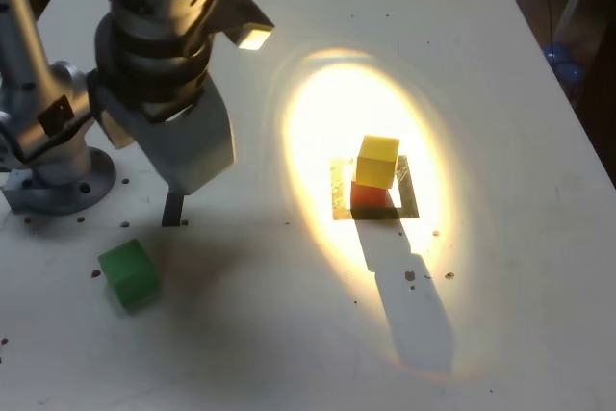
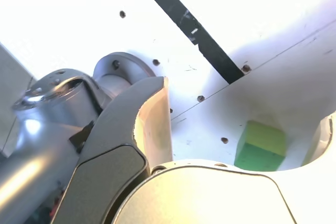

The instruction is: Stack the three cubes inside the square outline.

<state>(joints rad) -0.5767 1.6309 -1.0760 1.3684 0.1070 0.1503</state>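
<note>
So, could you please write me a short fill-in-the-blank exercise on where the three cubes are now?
The yellow cube rests on top of the ____ cube. Both stand inside the dark square ____. The cube still to be stacked is the ____ one.

Missing words: red; outline; green.

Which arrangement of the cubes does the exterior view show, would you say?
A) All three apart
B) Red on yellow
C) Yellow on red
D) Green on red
C: the yellow cube sits atop the red cube, while the green cube lies away from them.
</note>
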